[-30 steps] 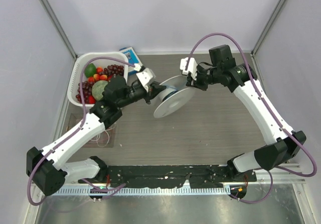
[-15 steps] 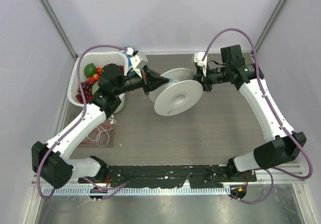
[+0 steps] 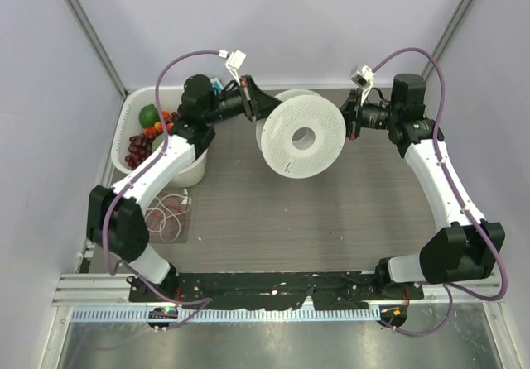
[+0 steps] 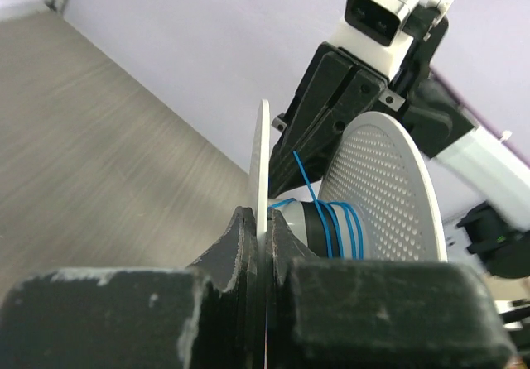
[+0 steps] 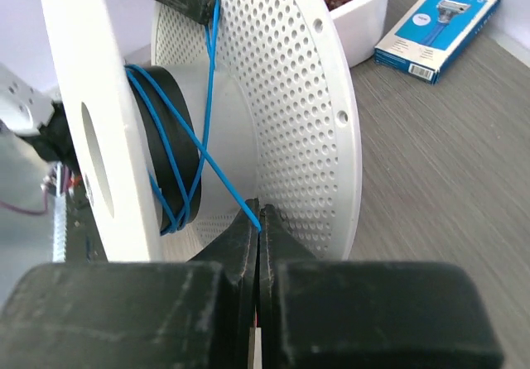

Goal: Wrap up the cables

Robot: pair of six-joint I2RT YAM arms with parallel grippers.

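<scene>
A white perforated spool (image 3: 303, 134) hangs in the air between both arms at the back of the table. My left gripper (image 4: 267, 220) is shut on the rim of one flange (image 4: 264, 162). The thin blue cable (image 5: 170, 150) is wound a few turns round the spool's hub (image 4: 331, 228). My right gripper (image 5: 259, 220) is shut on the blue cable's free end next to the perforated flange (image 5: 281, 96). Red and white cables (image 3: 168, 218) lie loosely looped on a mat at the left.
A white basket (image 3: 132, 112) of fruit stands at the back left, under my left arm. A blue box (image 5: 439, 30) lies on the table behind it. Walls close in the back and sides.
Both arms have lifted the spool up and toward the back. It has tilted so its perforated flange now faces the top camera.
</scene>
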